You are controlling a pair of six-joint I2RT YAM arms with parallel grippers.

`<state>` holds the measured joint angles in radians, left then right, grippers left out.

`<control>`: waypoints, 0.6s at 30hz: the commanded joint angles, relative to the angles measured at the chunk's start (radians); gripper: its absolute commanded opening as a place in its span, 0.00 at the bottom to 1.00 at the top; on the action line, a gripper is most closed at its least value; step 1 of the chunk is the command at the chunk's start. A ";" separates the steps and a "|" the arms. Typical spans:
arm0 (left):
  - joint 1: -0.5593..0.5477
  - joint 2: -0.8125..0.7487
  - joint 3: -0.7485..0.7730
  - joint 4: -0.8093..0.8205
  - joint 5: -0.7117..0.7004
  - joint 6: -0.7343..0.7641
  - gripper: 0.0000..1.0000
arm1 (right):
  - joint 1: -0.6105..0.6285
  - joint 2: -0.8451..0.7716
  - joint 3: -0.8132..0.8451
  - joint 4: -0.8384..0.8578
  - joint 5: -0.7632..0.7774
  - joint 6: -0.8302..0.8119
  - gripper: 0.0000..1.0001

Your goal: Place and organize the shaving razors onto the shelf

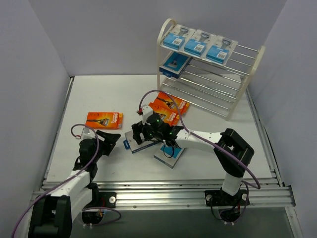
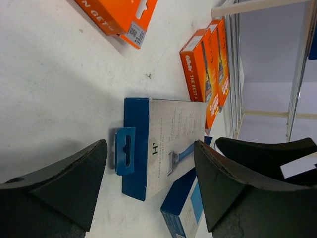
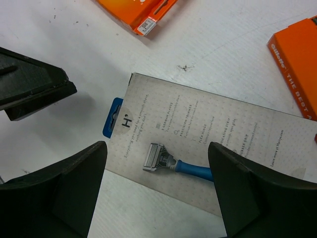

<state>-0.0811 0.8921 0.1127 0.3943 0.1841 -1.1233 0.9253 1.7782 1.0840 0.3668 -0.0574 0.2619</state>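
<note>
Because the grey-and-white razor pack (image 3: 198, 144) lies flat on the table (image 1: 99, 94) with its printed face up and its blue hang tab toward the left arm, the step in hand looks like a pick from the flat, and that calls for care. The right gripper (image 3: 157, 148) hovers directly over this pack with its jaws spread wide, one finger to each side and nothing gripped. To do it well, the fingers should come down outside the pack's two long edges, meet the table lightly and close across the narrow width, so the card is pinched by its edges and not pressed down. In the top view the left gripper (image 2: 151, 145) waits just beside the pack at 9 o'clock, jaws apart and empty, facing the tab end; it could steady or tip that end if the card slides. A second blue-and-white pack (image 1: 169, 154) lies at 4 o'clock, close enough for a descending finger to catch, so the approach should stay clear of it. Two orange boxes (image 1: 168, 108) sit near at 1 o'clock and a lone orange box (image 1: 104, 119) at 10 o'clock, all on the table. Farther out at 1 o'clock stands the shelf (image 1: 257, 54), with three blue packs (image 1: 198, 42) in a row on its top tier and one more (image 1: 174, 63) on the middle tier. Laying the pack across the wire rods beside that one would keep it from slipping between them.
</note>
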 commanded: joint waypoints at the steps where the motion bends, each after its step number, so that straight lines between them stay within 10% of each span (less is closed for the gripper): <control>1: 0.003 0.070 -0.005 0.150 0.049 -0.003 0.79 | -0.022 -0.088 -0.016 0.000 0.018 0.005 0.79; 18: -0.014 0.547 0.022 0.491 0.224 0.031 0.77 | -0.097 -0.189 -0.131 0.044 0.007 0.014 0.79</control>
<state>-0.0898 1.3651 0.1333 0.7650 0.3634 -1.1160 0.8364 1.6424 0.9600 0.3740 -0.0563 0.2691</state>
